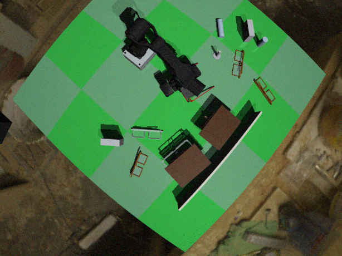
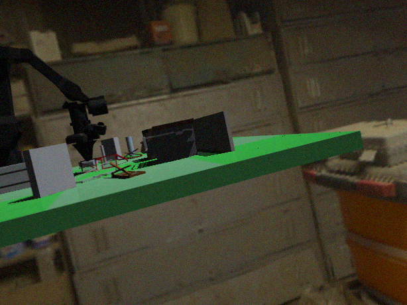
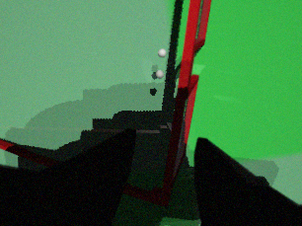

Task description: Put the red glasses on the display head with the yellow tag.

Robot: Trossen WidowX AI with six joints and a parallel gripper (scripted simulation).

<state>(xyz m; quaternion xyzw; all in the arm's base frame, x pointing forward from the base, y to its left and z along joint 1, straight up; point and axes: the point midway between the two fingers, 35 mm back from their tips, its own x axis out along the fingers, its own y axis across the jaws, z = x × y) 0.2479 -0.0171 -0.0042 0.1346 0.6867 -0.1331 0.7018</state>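
Note:
The red glasses (image 1: 202,93) (image 3: 187,64) are low at the table, below the forearm in the top view. They also show in the exterior view (image 2: 116,155). My gripper (image 2: 89,158) (image 3: 165,142) is open. In the wrist view the red front frame runs between and beneath the two dark fingertips, not clamped. Two heads with brown tops stand in front of the arm. One head (image 1: 219,127) has no glasses visible; the other head (image 1: 188,166) wears pale glasses (image 1: 175,151). I cannot make out the yellow tag.
A tall panel (image 1: 220,161) (image 2: 212,134) stands behind the heads. Orange glasses (image 1: 242,63) lie at the right, with another orange pair (image 1: 264,92). Pale glasses (image 1: 155,131) and a white block (image 1: 111,142) (image 2: 50,169) are at the left. Cylinders (image 1: 220,28) and a small peg stand (image 1: 216,56) are also there.

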